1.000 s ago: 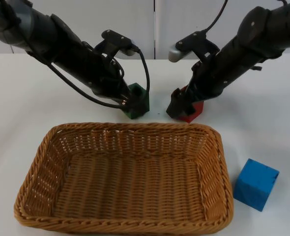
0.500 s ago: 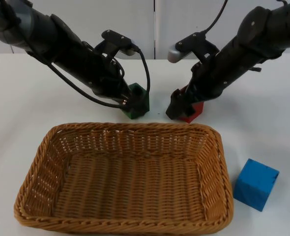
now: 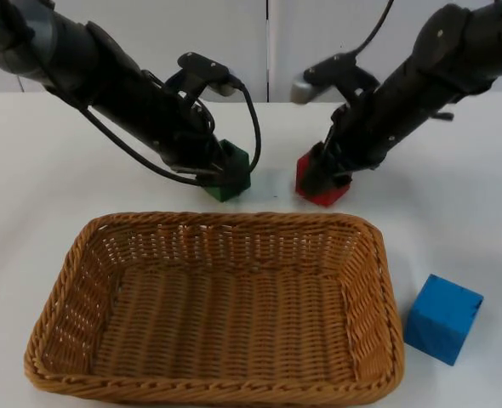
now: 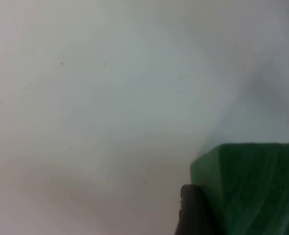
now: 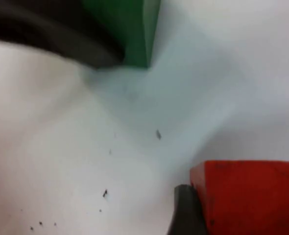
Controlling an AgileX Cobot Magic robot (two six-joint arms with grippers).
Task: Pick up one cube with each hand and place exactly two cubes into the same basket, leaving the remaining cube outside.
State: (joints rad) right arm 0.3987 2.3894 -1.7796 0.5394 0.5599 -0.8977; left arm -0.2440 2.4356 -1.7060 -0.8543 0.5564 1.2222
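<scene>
Basket (image 3: 213, 387) first, since it sits nearest: one wicker tray, rectangular, woven rim all the way round, nothing inside it yet. Its near rim runs close to the front edge of the table (image 3: 455, 212), and its far rim stops just short of the two held cubes, so there's only a thin strip of white between wicker and grippers. To the right of the basket, just beside its right rim but not touching, is the blue cube (image 3: 442, 318), sitting alone on the bare top with free white surface beyond it on that side.

Count so far: one basket, three cubes (blue, green, red), two arms.

Further back, the left gripper (image 3: 215, 174) has its fingers clamped on the green cube (image 3: 231, 170), just behind the basket's far rim, left of centre. Left wrist view has that green block right against a black fingertip (image 4: 196, 213), white table behind it. The right gripper (image 3: 317, 174) is closed on the red cube (image 3: 321, 183), near the green one with a small gap of table between them. Can't tell from the top view whether either cube is clear of the surface.

Behind both arms the white top ends at the grey partition wall (image 3: 268, 42).
</scene>
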